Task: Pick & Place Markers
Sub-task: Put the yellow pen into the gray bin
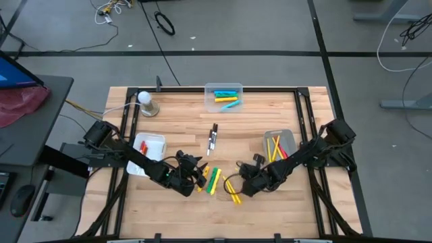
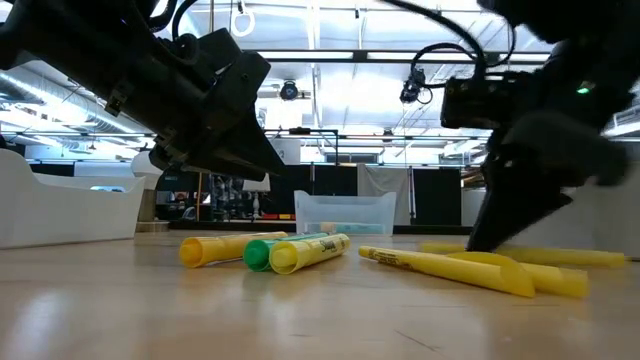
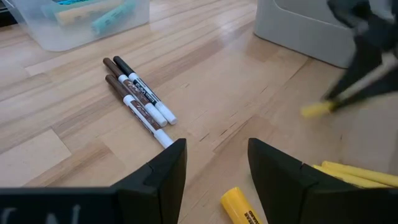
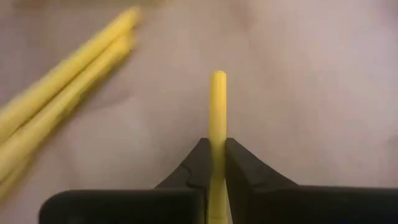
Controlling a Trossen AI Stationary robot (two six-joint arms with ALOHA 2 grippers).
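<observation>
The right end effector (image 4: 216, 163) was clamped on a slim yellow marker (image 4: 217, 106) low over the front of the wooden counter (image 1: 270, 202), the marker's free length jutting straight out between the fingers (image 4: 245, 171) while two more yellow markers (image 4: 62, 112) lay loose beside it. The left end effector (image 3: 214, 165) hovered with its jaws apart and nothing in them, just above a chunky yellow marker (image 3: 239, 208), near a cluster of yellow and green markers (image 2: 265, 250) at centre front. Three thin white markers with dark caps (image 3: 140, 99) lay together mid-counter; a clear bin (image 1: 223, 96) at the far edge already held blue and yellow ones, a grey tray (image 1: 289, 135) to the right held slim yellow and red ones, and a white tray (image 1: 159, 140) sat to the left. The step in hand looked to be the lift-off — best done straight up, so the held marker cleared its neighbours without dragging them, then carried level toward the grey tray, where like markers lay. With the grip near one end, a slow swing would guard against the marker pivoting — and release should come only once it hung low inside the tray walls.
</observation>
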